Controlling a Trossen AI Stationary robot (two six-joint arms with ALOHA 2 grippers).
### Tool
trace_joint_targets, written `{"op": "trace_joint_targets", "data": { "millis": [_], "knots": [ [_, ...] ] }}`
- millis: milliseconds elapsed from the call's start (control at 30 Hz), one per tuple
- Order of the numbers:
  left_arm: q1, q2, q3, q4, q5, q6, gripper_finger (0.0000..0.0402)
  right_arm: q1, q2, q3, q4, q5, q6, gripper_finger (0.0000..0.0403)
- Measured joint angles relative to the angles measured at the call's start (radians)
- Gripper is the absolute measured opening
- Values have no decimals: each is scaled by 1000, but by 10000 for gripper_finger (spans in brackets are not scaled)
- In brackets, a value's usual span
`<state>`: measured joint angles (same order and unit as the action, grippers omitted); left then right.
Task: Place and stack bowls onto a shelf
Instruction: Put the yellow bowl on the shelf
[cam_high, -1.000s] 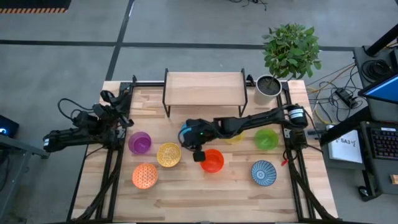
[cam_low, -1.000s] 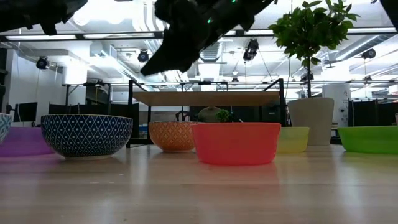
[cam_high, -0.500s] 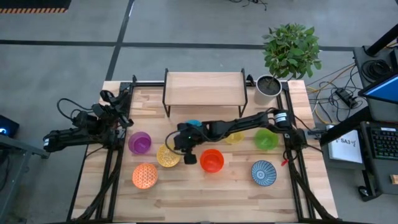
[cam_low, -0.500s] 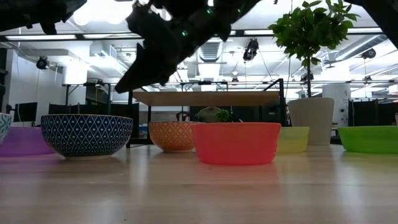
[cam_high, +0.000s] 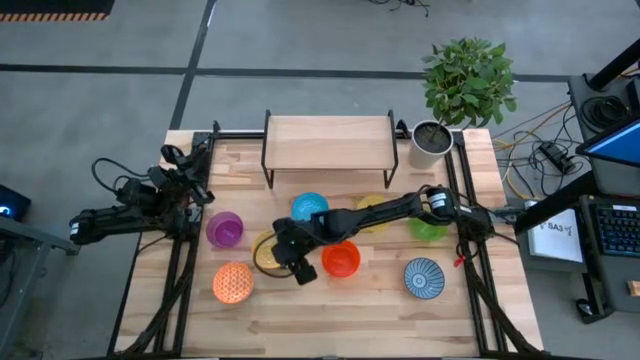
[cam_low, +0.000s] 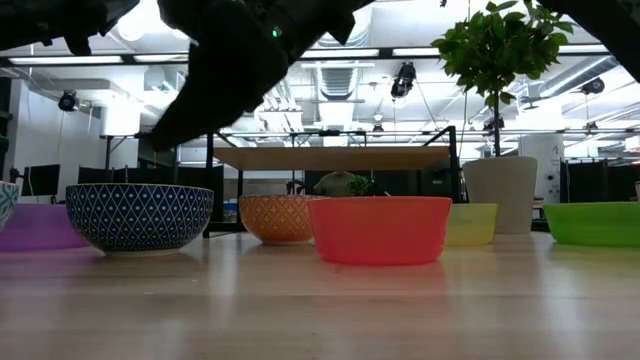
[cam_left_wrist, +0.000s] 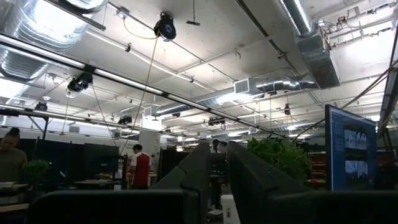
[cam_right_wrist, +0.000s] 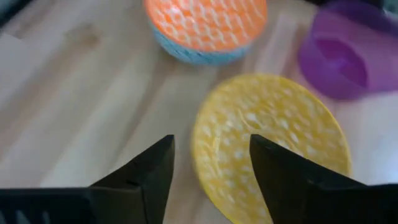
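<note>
The right gripper (cam_high: 288, 262) hangs with fingers spread over the gold bowl (cam_right_wrist: 273, 146), which sits mouth-up mid-tabletop between the purple bowl (cam_high: 225, 229) and red bowl (cam_high: 341, 258). The left gripper (cam_high: 195, 190) waits at the left edge, fingers nearly together.

Apart from what looks like "SA3" on the white object beside the keyboard in the high view, no words, labels, brand marks, numbers or signs are showing legibly in any view. The bowls are carrying only patterns, not lettering, and the monitor (cam_left_wrist: 350, 155) glowing in the room beyond the tabletop in the left wrist view is displaying content too small to make out.
</note>
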<state>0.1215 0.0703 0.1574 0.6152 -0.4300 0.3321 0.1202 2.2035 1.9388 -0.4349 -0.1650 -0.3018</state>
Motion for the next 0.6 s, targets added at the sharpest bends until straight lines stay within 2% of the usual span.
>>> {"op": "trace_joint_targets", "data": {
  "millis": [200, 333, 600],
  "knots": [
    [0, 0, 0, -3, 0, 0, 39, -2, 54, 18, -40, -11, 20, 203],
    [0, -1, 0, -1, 0, 0, 39, -4, 74, 18, -25, -68, 49, 195],
    [0, -1, 0, -2, 1, 0, 39, -20, 113, 18, -20, -79, 55, 172]
  ]
}}
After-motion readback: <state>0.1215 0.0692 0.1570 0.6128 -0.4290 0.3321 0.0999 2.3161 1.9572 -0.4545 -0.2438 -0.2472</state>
